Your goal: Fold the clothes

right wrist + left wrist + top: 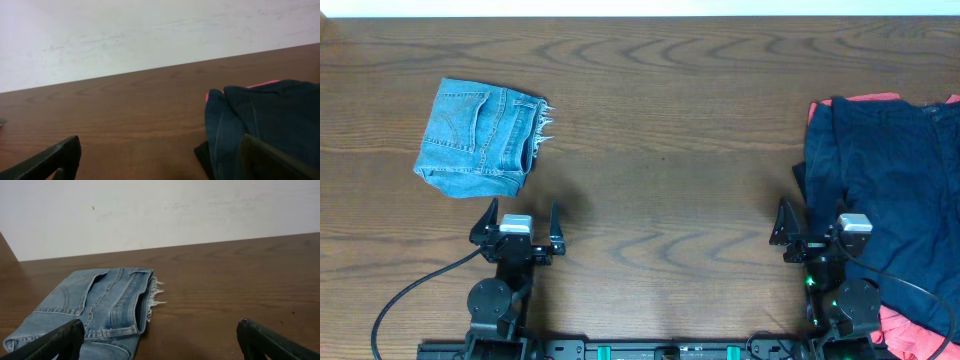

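Observation:
Folded light-blue denim shorts with a frayed hem lie at the table's left; they also show in the left wrist view. A pile of dark navy clothes with a pink-red garment under it lies at the right edge; the navy cloth also shows in the right wrist view. My left gripper is open and empty, just in front of the shorts; its fingers frame the left wrist view. My right gripper is open and empty, its right finger at the pile's left edge, as the right wrist view shows.
The dark wooden table runs between the shorts and the pile. A white wall stands behind the table's far edge. Black cables trail from both grippers toward the front edge.

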